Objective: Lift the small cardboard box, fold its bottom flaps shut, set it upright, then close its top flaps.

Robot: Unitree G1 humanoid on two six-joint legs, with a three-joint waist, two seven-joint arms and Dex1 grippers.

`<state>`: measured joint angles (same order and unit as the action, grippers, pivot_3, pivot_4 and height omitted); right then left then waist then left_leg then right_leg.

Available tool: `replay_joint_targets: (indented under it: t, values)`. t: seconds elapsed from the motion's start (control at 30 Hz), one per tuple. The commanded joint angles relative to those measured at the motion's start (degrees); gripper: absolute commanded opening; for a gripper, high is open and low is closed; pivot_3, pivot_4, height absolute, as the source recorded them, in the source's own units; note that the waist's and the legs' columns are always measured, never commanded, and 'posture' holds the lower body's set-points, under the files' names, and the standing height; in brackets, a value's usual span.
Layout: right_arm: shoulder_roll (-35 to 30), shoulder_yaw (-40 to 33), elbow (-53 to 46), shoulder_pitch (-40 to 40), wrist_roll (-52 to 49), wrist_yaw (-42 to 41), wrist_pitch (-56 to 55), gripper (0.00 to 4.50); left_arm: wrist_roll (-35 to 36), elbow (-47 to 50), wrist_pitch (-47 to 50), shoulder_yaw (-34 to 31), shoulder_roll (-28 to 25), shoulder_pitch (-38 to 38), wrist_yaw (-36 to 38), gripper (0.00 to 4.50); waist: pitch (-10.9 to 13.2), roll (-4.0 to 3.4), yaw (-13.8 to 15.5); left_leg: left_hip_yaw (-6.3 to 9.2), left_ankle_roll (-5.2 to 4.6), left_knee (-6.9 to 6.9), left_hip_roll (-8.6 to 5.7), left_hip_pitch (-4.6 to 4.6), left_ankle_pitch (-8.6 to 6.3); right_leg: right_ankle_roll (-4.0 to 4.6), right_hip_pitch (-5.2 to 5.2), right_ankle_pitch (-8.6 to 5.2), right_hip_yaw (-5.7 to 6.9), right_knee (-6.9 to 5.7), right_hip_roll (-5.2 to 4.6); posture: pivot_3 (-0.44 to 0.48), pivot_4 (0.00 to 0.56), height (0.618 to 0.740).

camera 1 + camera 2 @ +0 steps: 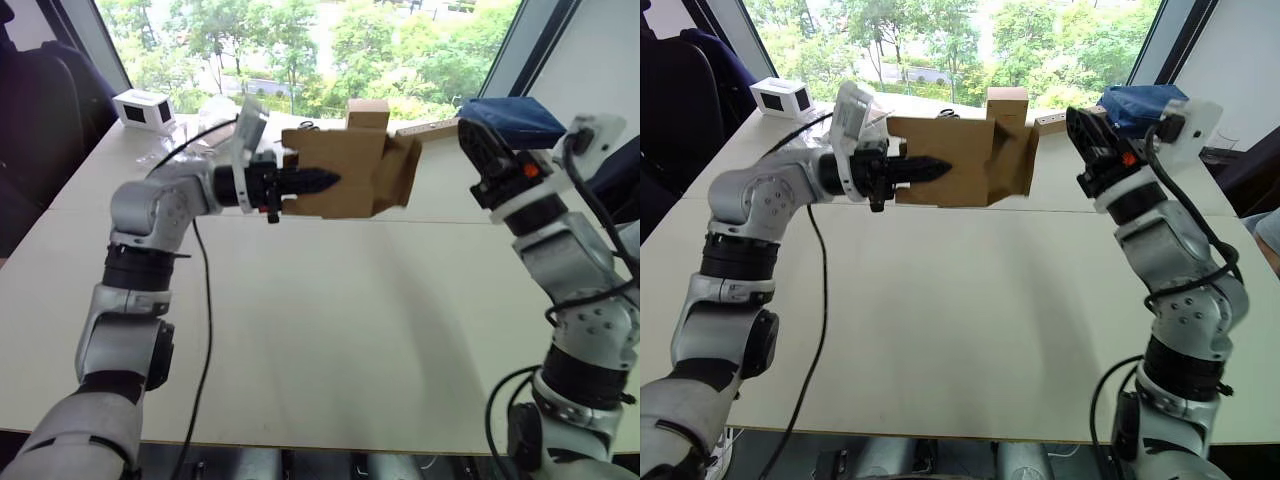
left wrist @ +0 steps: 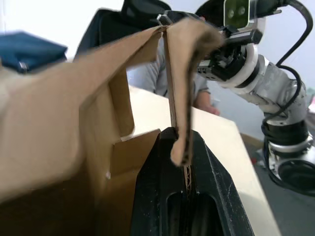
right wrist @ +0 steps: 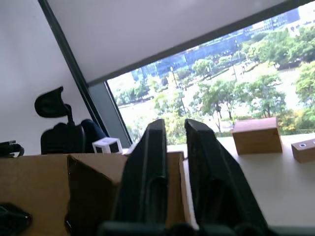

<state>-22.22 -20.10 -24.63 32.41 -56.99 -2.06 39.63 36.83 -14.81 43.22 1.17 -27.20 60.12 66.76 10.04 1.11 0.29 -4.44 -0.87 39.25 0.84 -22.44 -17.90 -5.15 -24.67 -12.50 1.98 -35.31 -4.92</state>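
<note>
One step in hand: small cardboard box clamped aloft over desk by left hand, flaps loose; right hand, fingers slightly apart, next to press them shut.

Left arm bent at the elbow, forearm reaching forward and inward, black two-fingered left gripper level and clamped on a wall of the plain brown corrugated small cardboard box, held above the table. Right arm raised, wrist cocked, black two-fingered right gripper beside the box, fingers narrowly parted, holding nothing.
</note>
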Motion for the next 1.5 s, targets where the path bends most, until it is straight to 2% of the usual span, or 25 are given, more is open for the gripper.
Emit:
replay_joint_targets:
  t: [0.03,0.37,0.8,1.07,1.37,1.5]
  values:
    - [-1.38,2.43,-2.70,1.30,-1.25,-2.95,0.73,0.02,-0.39,0.74,-2.10,-0.60,0.48,2.26,1.19,0.00,0.01,-0.01,-0.04,-0.01,0.00,0.00,0.01,-0.01,0.00,0.00,-0.01,0.00,0.00,0.00,-0.01,0.000,0.150,0.740]
    - [-1.75,6.28,-4.51,0.38,0.28,-3.83,1.03,0.02,1.10,3.60,-0.76,-1.25,0.66,3.43,2.56,0.00,0.01,-0.01,-0.09,-0.02,-0.03,0.02,0.02,-0.04,-0.01,-0.06,-0.02,0.04,-0.02,0.01,-0.08,0.000,0.150,0.740]
    - [0.50,8.49,-3.98,0.08,-3.36,-6.74,1.62,0.02,2.81,3.62,2.06,-1.24,1.50,2.66,3.98,0.00,0.01,-0.01,-0.23,-0.03,-0.03,0.03,0.03,-0.04,-0.01,-0.06,-0.03,0.04,-0.02,0.00,-0.07,0.000,0.150,0.740]
    - [1.20,9.65,-3.97,1.30,-3.60,-7.90,1.71,0.02,1.62,2.53,1.06,-1.26,1.64,2.39,3.47,0.00,0.01,-0.01,-0.61,-0.02,-0.03,0.03,0.03,-0.04,-0.01,-0.06,-0.02,0.04,-0.02,0.00,-0.08,0.000,0.150,0.740]
    - [-0.42,7.48,-5.02,0.55,-4.33,-7.08,1.87,0.02,-0.24,-1.62,-1.99,-1.96,1.28,3.05,2.67,0.00,0.01,-0.01,-1.02,-0.02,-0.03,0.03,0.04,-0.03,-0.01,-0.06,-0.03,0.04,-0.02,-0.02,-0.07,0.000,0.150,0.740]
    - [-2.85,5.65,-7.54,-2.14,-6.65,-6.74,2.99,0.02,-0.57,-2.53,-2.79,-2.40,1.42,3.11,2.22,0.00,0.01,0.00,-0.86,-0.02,-0.03,0.03,0.04,-0.04,-0.01,-0.06,-0.03,0.04,-0.02,-0.01,-0.08,0.000,0.150,0.740]
